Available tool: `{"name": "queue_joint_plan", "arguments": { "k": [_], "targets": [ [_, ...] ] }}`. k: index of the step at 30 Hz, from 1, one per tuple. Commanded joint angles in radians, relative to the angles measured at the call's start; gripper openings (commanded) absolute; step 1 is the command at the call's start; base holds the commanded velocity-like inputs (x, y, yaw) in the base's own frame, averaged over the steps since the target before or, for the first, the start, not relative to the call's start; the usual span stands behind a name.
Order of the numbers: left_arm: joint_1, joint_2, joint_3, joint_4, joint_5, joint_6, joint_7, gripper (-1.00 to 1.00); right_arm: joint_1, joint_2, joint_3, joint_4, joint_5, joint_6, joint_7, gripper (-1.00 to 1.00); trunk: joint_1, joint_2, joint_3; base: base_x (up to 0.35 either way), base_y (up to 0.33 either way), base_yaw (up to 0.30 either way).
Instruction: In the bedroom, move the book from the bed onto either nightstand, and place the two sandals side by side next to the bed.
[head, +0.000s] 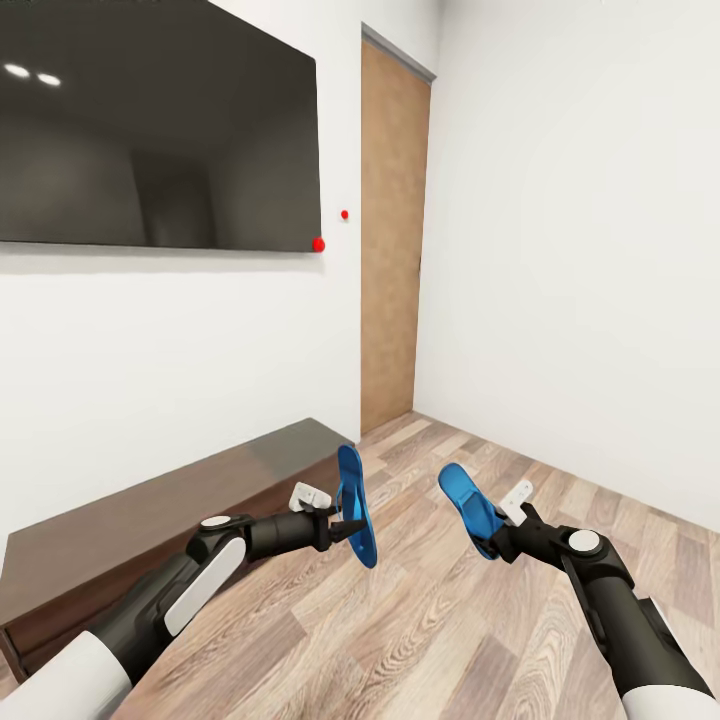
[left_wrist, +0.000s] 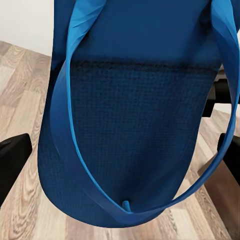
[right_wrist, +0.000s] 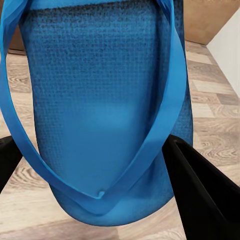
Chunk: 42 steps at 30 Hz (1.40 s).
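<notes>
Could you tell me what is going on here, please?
The robot is carrying one blue sandal in each gripper, both held up off the wood floor. The left gripper is shut on the left sandal, which stands nearly upright; the right gripper is shut on the right sandal, which is tilted. It faces a white wall with a dark screen, a long dark bench below it and a wooden door beyond.
</notes>
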Motion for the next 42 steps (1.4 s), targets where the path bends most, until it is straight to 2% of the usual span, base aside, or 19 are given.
{"name": "queue_joint_plan", "arguments": {
  "k": [1,21,29,31,35,38,40,42],
  "targets": [
    [-0.001,0.001,-0.001,-0.001,0.010,0.008,0.002,-1.00,-0.001,0.000,-0.001,-0.001,0.005,0.005,0.007,-1.00,-0.004,0.007,0.002,0.000,0.000,0.000],
    [-0.001,0.000,-0.001,0.001,0.010,0.008,0.002,-1.00,-0.001,0.000,-0.001,0.000,0.005,0.004,0.007,-1.00,-0.081,0.147,0.065,0.000,0.000,0.000],
    [-0.001,-0.012,-0.001,0.032,0.009,0.008,0.003,-1.00,0.001,-0.001,-0.007,0.002,0.003,0.005,0.009,-1.00,-0.111,0.203,0.090,0.000,0.000,0.000],
    [-0.001,-0.013,-0.001,0.059,0.008,0.007,0.002,-1.00,0.018,-0.002,-0.035,0.006,0.002,0.003,0.010,-1.00,-0.119,0.217,0.096,0.000,0.000,0.000],
    [0.000,-0.012,-0.006,0.127,-0.011,0.006,0.001,-1.00,0.118,-0.003,-0.171,0.023,-0.001,-0.017,0.009,-1.00,-0.134,0.245,0.109,0.000,0.000,0.000],
    [0.005,-0.007,-0.011,0.139,-0.044,0.006,0.000,-1.00,0.133,-0.003,-0.199,0.044,0.000,-0.077,0.009,-1.00,-0.146,0.266,0.118,0.000,0.000,0.000],
    [0.009,0.005,-0.013,0.159,-0.062,-0.002,-0.001,-1.00,0.137,-0.003,-0.210,0.120,-0.001,-0.162,0.008,-1.00,-0.154,0.280,0.124,0.000,0.000,0.000],
    [0.010,0.017,-0.013,0.208,-0.070,-0.043,-0.003,-1.00,0.139,-0.003,-0.222,0.220,-0.003,-0.251,0.009,-1.00,-0.161,0.294,0.130,0.000,0.000,0.000]
  ]
}}
